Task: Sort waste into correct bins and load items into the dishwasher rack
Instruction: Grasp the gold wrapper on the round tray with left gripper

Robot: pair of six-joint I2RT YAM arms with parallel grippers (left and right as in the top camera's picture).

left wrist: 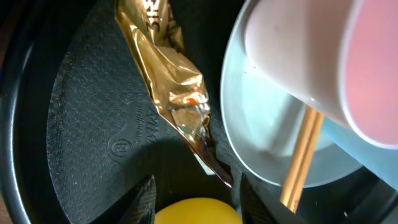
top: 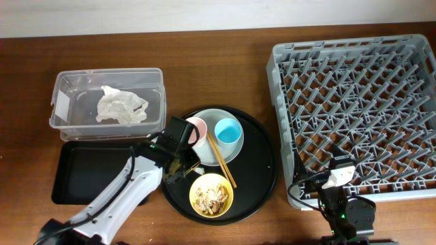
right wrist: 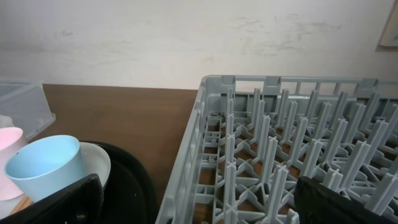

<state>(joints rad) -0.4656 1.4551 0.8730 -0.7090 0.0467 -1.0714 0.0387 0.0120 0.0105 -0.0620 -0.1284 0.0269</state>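
Currently, at ten o'clock on the worktop (top: 225,68), the clear tub (top: 61,116) is seen with the crumpled tissue (top: 121,105) lying inside it. Nothing can be seen in the shallow black tray (top: 88,173) below it at eight o'clock.

The left pincer (left wrist: 196,202) is held low over the round black tray (top: 262,170), at that tray's nine o'clock edge. Its jaws are partly spread and nothing is clamped. The gold wrapper (left wrist: 171,81) lies flat on the textured floor, with only its narrow tail reaching in between the fingers.

Just beside the wrapper, at its three o'clock, the plate (top: 208,117) carries the pink cup (top: 197,129), the blue cup (top: 228,131) and the chopsticks (top: 222,160), which overhang the rim towards five o'clock. The yellow bowl (top: 230,199), holding the food scraps (top: 210,196), sits at the tray's six o'clock, close under the left fingers.

The dishwasher rack (top: 354,46) fills the three o'clock side, with no item loaded. The right pincer (top: 338,175) is parked at its six o'clock edge, spread wide and empty.

Trouble is judged likeliest at the wrapper. If only the thin foil tail is pinched, it could slip free or tear. If the jaws are closed carelessly, the plate rim could be caught, the pink cup tipped or the chopsticks rolled off. The bowl could also be nudged and scraps spilled.
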